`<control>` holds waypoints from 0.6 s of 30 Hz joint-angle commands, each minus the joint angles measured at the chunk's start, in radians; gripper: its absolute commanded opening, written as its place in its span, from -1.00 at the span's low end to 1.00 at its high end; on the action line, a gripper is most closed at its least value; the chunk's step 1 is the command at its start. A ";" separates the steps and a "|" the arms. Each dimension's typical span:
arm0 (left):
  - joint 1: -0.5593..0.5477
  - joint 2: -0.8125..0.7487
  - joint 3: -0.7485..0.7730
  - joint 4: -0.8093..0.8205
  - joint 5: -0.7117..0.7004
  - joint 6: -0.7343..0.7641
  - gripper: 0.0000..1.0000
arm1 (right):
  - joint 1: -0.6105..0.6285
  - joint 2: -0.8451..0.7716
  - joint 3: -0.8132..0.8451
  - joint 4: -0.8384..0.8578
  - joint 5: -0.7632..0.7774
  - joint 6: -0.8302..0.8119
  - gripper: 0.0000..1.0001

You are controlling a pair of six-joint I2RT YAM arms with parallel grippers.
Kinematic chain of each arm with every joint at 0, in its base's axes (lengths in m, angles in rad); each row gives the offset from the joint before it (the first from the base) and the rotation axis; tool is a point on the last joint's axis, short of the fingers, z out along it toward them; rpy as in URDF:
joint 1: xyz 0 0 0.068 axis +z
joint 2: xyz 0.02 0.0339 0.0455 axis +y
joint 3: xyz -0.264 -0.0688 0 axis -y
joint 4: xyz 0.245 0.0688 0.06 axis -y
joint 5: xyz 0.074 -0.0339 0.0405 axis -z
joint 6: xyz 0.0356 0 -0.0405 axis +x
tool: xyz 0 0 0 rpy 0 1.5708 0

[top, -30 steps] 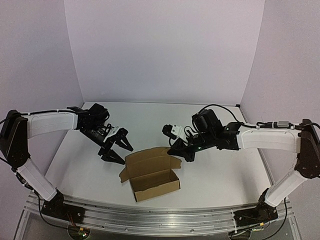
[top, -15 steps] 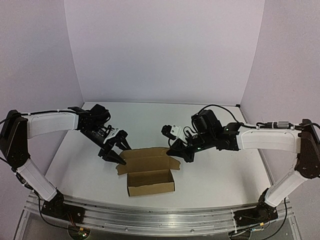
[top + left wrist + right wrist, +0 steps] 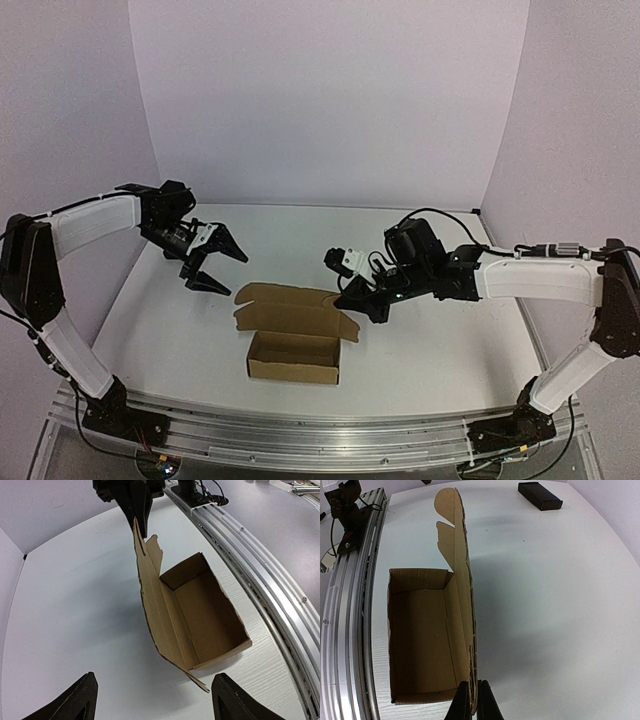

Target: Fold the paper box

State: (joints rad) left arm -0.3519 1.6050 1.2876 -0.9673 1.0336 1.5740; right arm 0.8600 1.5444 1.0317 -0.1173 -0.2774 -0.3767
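Observation:
The paper box (image 3: 293, 357) is a brown cardboard box, open at the top, standing near the table's front middle. Its lid flap (image 3: 290, 308) stands up along the far side. My right gripper (image 3: 352, 303) is shut on the lid's right end; in the right wrist view the gripper (image 3: 473, 702) pinches the lid's edge (image 3: 465, 595) beside the open box (image 3: 420, 635). My left gripper (image 3: 210, 268) is open and empty, up and to the left of the box, apart from it. In the left wrist view the gripper (image 3: 155, 705) has wide-spread fingers and faces the box (image 3: 200, 615).
A small black block (image 3: 540, 495) lies on the table far from the box in the right wrist view. The metal rail (image 3: 250, 555) runs along the table's front edge, close to the box's near wall. Grey walls enclose the back and sides.
My left gripper has drawn back up and to the left, away from the box. The box has turned and slid a little left, now squarer to the front edge. The right gripper keeps its hold.

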 commanded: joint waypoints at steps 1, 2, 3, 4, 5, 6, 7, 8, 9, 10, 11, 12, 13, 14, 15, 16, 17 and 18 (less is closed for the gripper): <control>0.014 0.037 -0.029 0.103 -0.026 0.028 0.59 | 0.000 -0.024 -0.007 0.018 -0.002 -0.003 -1.00; 0.017 0.044 -0.038 0.154 -0.030 0.005 0.59 | 0.000 -0.026 -0.007 0.018 -0.002 -0.002 -1.00; 0.018 0.053 -0.047 0.188 -0.035 -0.002 0.59 | 0.000 -0.028 -0.008 0.018 -0.002 0.000 -1.00; 0.019 0.061 -0.053 0.217 -0.037 -0.003 0.59 | -0.001 -0.030 -0.010 0.018 -0.002 -0.001 -1.00; 0.016 0.071 -0.057 0.239 -0.036 -0.003 0.60 | 0.000 -0.030 -0.011 0.018 0.001 -0.001 -1.00; 0.007 0.077 -0.060 0.249 -0.034 -0.010 0.60 | 0.000 -0.032 -0.013 0.018 0.001 0.001 -1.00; -0.003 0.079 -0.060 0.247 -0.032 -0.023 0.61 | -0.001 -0.033 -0.014 0.018 0.003 0.001 -1.00; -0.015 0.082 -0.057 0.233 -0.029 -0.021 0.61 | -0.001 -0.033 -0.016 0.018 0.004 0.003 -1.00; -0.025 0.083 -0.055 0.211 -0.024 -0.019 0.62 | 0.000 -0.034 -0.017 0.018 0.006 0.004 -1.00; -0.034 0.085 -0.053 0.188 -0.016 -0.017 0.62 | 0.000 -0.035 -0.019 0.018 0.008 0.005 -1.00; -0.044 0.086 -0.051 0.170 -0.007 -0.017 0.62 | 0.000 -0.034 -0.020 0.018 0.009 0.005 -1.00; -0.055 0.084 -0.053 0.164 -0.004 -0.022 0.61 | 0.000 -0.032 -0.021 0.018 0.010 0.005 -1.00; -0.066 0.084 -0.055 0.163 -0.001 -0.033 0.61 | 0.000 -0.031 -0.021 0.018 0.010 0.005 -1.00; -0.073 0.084 -0.057 0.165 0.006 -0.044 0.60 | 0.001 -0.030 -0.020 0.018 0.010 0.005 -1.00; -0.082 0.084 -0.054 0.162 0.010 -0.054 0.60 | 0.000 -0.029 -0.019 0.018 0.010 0.004 -1.00; -0.093 0.085 -0.050 0.156 0.013 -0.064 0.60 | 0.000 -0.026 -0.018 0.018 0.010 0.004 -1.00; -0.102 0.087 -0.044 0.147 0.013 -0.069 0.60 | 0.001 -0.024 -0.017 0.018 0.012 0.005 -1.00; -0.113 0.088 -0.042 0.144 0.013 -0.078 0.60 | 0.000 -0.022 -0.016 0.018 0.015 0.007 -1.00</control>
State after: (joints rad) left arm -0.4312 1.6958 1.2339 -0.7869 1.0008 1.5396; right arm 0.8600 1.5421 1.0245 -0.1136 -0.2729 -0.3763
